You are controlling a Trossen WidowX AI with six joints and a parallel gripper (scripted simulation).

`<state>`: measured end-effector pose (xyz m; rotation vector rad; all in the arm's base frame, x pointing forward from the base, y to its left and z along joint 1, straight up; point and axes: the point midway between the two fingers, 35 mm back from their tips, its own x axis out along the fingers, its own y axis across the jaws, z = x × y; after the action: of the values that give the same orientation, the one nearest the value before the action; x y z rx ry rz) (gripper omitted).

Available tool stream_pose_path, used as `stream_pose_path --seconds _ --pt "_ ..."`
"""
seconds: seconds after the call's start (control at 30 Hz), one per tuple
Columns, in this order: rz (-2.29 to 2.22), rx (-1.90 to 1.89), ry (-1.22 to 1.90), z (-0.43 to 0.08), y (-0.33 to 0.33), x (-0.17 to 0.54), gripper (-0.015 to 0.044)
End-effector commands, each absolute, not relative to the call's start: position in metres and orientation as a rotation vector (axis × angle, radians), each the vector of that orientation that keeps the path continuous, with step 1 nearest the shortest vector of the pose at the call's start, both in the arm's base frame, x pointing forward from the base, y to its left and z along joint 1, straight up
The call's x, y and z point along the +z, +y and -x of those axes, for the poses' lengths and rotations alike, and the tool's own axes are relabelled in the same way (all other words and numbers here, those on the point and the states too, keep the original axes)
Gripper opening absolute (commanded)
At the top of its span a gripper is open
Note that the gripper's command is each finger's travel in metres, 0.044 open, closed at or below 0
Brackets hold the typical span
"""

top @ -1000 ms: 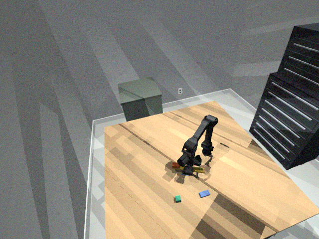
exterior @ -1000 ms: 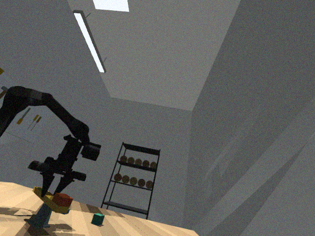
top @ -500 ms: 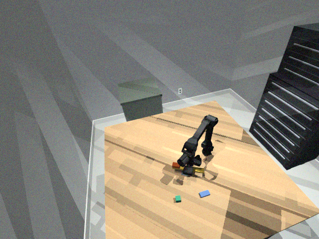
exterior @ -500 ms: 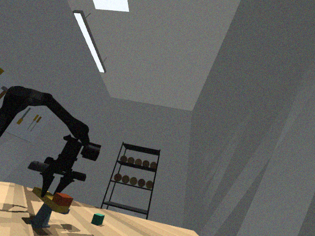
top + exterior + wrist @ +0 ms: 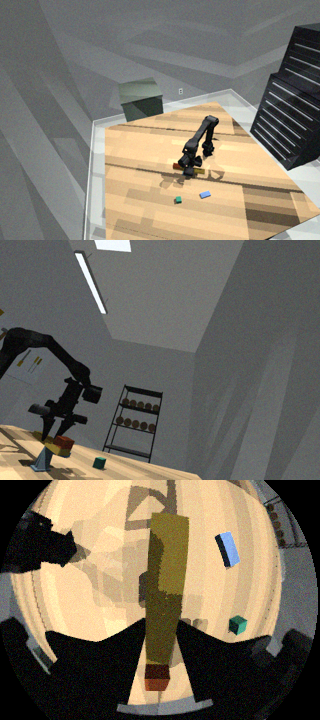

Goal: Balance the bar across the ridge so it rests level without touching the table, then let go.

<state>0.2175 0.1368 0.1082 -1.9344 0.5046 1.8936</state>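
The yellow bar [image 5: 200,171] [image 5: 55,448] [image 5: 170,570] carries a red block [image 5: 176,166] [image 5: 64,442] [image 5: 157,682] on one end. My gripper [image 5: 49,439] [image 5: 160,622] is shut on the bar, with a fingertip at each side, between the red block and the bar's far end. The blue-grey ridge [image 5: 42,459] stands on the table under the bar, its narrow top at the bar's underside in the exterior view. Whether they touch is hard to tell. The bar is clear of the table and looks roughly level. The arm and bar mostly hide the ridge in the top view.
A flat blue block [image 5: 205,194] [image 5: 230,549] and a small green cube [image 5: 178,199] [image 5: 99,462] [image 5: 238,625] lie on the wooden table [image 5: 129,147], off to one side of the bar. A black drawer cabinet [image 5: 286,124] stands beyond the table edge.
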Motion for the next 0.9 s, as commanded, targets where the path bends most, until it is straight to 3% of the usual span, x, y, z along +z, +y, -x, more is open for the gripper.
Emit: stream_pose_path --seconds 0.0,0.87 --pt "1.933 1.897 0.501 -0.2169 0.1370 0.1058 0.0000" --pt "1.933 1.897 0.501 -0.2166 0.1371 0.1071 0.0000"
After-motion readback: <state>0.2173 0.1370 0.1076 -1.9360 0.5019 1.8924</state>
